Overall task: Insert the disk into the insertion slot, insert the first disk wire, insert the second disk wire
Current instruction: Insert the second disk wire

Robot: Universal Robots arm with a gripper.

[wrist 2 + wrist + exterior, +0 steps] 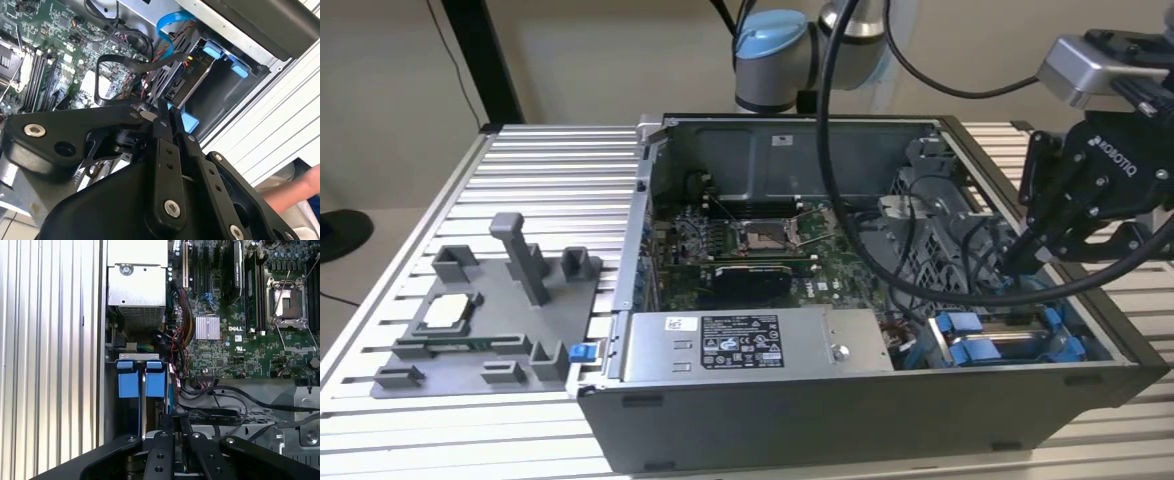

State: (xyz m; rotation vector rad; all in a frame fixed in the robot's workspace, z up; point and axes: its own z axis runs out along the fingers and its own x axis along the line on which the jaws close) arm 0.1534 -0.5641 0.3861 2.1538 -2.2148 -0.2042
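Pincer (pixel 1019 262) hangs tilted above the computer case's (pixel 854 410) corner at the exterior view's right, its black fingers (pixel 165 125) drawn together, with nothing clearly gripped between them. Directly beneath the tips sits the insertion slot (pixel 1007 340), a grey metal bay with blue plastic parts (two blue tabs (pixel 141 380) show just ahead of the fingertips in the first wrist view). The disk (pixel 192 82) stands seated in that bay, a blue ribbon cable (pixel 167 30) curling just beyond it. Black cables (pixel 235 402) run close beside the pincer over the motherboard (pixel 240 315). Farther off, the silver power-supply box (pixel 747 345) lies inside the case, which rests on the ribbed table (pixel 547 170).
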